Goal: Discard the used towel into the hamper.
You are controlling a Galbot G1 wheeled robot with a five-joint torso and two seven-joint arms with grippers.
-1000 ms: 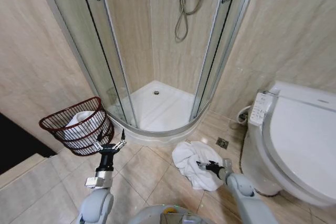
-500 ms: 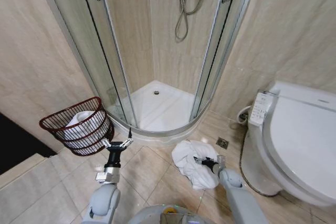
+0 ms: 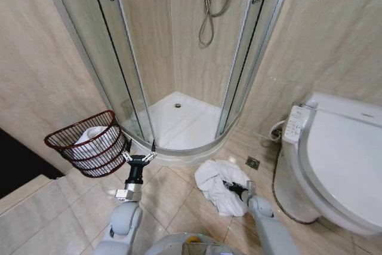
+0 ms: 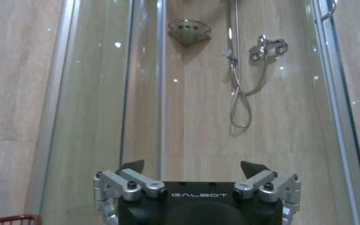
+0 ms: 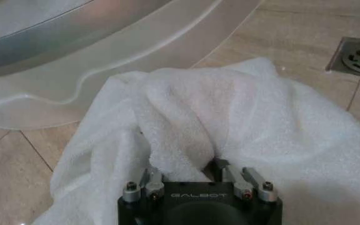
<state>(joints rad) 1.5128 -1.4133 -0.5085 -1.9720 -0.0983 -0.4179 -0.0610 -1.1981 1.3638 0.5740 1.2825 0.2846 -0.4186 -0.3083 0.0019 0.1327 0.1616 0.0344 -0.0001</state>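
Grasp step | right pincer (image 5: pixel 183 174) closing on towel (image 3: pixel 218 184), floor by toilet (image 3: pixel 340 165); left pincer (image 3: pixel 139 155) released beside hamper (image 3: pixel 89 143) | I'd gather more folds before lifting

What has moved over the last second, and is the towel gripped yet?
The left gripper, open, swung toward the robot's right, away from the hamper toward the shower tray's curb. The right gripper pushed further into the towel; its fingers are still closing on a fold. The towel stays on the floor, and the hamper has not moved.
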